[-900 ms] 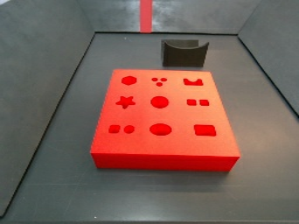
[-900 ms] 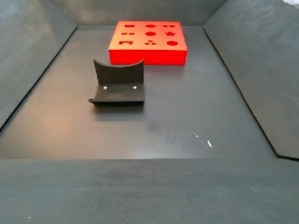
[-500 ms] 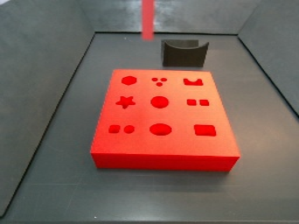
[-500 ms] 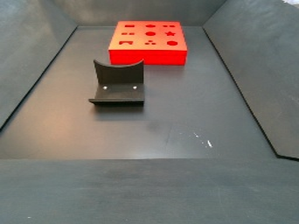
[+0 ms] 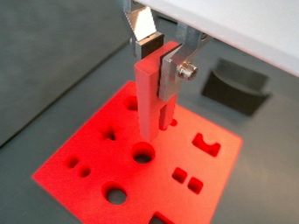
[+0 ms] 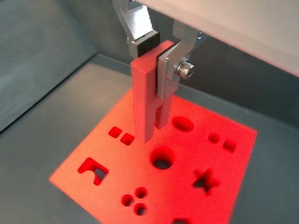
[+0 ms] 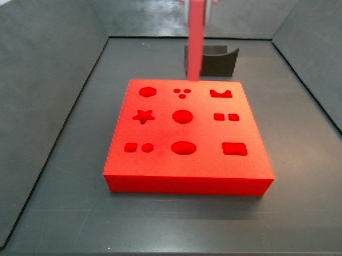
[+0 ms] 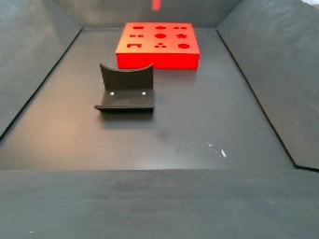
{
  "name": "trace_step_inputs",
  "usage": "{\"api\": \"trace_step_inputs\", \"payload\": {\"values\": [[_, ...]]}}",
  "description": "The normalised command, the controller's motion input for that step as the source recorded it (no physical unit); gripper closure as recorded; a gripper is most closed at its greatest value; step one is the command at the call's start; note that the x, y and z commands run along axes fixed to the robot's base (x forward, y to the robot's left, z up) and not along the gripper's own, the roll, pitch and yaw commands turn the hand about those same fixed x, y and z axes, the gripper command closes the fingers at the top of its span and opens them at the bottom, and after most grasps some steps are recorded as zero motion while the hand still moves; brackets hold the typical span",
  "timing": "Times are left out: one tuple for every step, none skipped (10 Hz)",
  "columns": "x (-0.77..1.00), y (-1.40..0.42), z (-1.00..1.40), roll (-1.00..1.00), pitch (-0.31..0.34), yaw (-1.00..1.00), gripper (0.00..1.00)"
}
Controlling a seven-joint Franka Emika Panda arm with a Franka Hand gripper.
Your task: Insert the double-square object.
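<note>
My gripper (image 5: pixel 158 57) is shut on the double-square object (image 5: pixel 146 96), a long slim red bar that hangs upright between the silver fingers, as both wrist views show; the gripper (image 6: pixel 158 52) and the bar (image 6: pixel 149 92) are over the red block. The bar's lower end hangs above the red block (image 5: pixel 111 157), apart from it, over the block's far-middle part. In a side view the bar (image 7: pixel 195 40) comes down from the top edge and the gripper is out of frame. The block (image 7: pixel 187 135) has a pair of small square holes (image 7: pixel 227 118).
A dark grey curved holder (image 7: pixel 221 62) stands behind the block, also seen in a side view (image 8: pixel 125 89). The red block (image 8: pixel 159 45) lies in the near-middle part of the dark bin floor. Sloped grey walls (image 7: pixel 54 90) enclose the floor.
The bar has moved to the right and come lower in the side view, from beyond the block's far edge to over the block.
</note>
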Motion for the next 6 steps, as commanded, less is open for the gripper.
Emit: {"api": "trace_step_inputs", "payload": {"values": [[0.24, 0.11, -0.34, 0.04, 0.0, -0.92, 1.0], [0.12, 0.14, -0.3, 0.03, 0.027, -0.89, 1.0], [0.1, 0.15, -0.25, 0.01, 0.06, -0.88, 1.0], [0.11, 0.14, -0.21, 0.0, 0.036, -0.9, 1.0], [0.12, 0.13, -0.19, 0.0, 0.027, -0.91, 1.0], [0.12, 0.12, -0.18, 0.0, 0.026, -0.92, 1.0]]}}
